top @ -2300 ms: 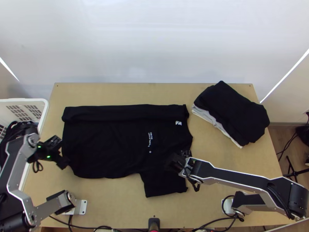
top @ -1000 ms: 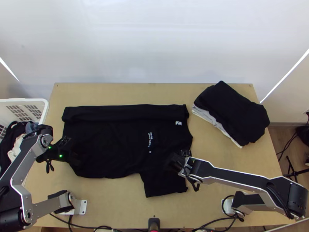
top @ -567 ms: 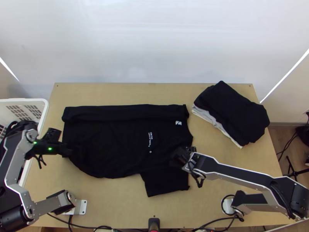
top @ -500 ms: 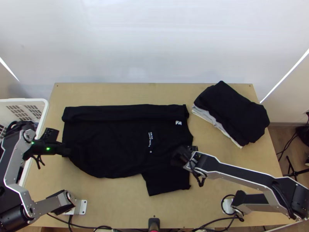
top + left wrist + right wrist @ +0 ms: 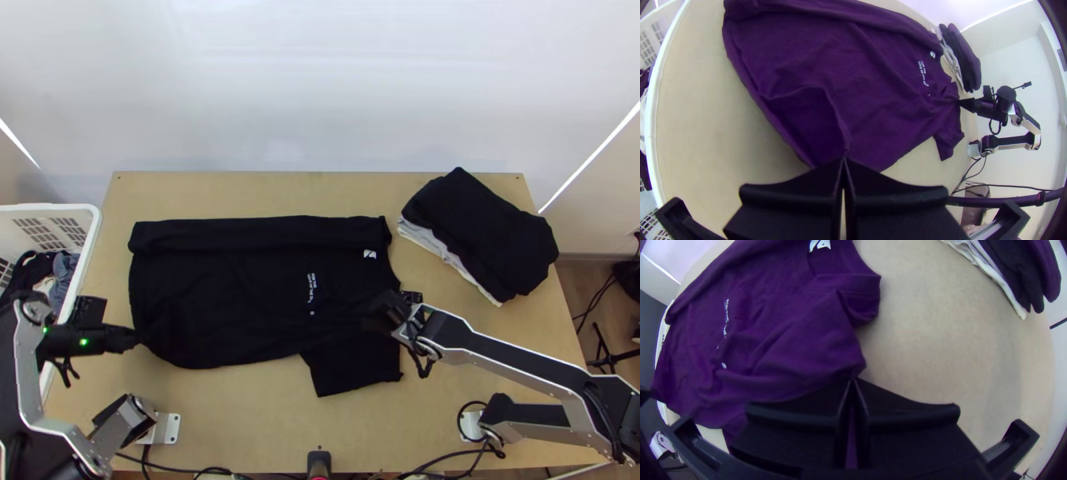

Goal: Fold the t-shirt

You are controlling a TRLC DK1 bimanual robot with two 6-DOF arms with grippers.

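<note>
Jaws closed, the left gripper [image 5: 141, 339] pinched the shirt [image 5: 232, 296] at its hem, the right gripper [image 5: 371, 317] near the sleeve [image 5: 352, 373].

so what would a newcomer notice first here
The big black t-shirt with small white print, spread across the light wooden table, its far side folded over. Then the black left claw, pinching its hem, and the black right claw, pinching near the collar end. A stack of folded black and pale clothes sits at far right.

White basket [image 5: 50, 209] of clothes [image 5: 28, 270], black-topped garment pile [image 5: 484, 232].
</note>
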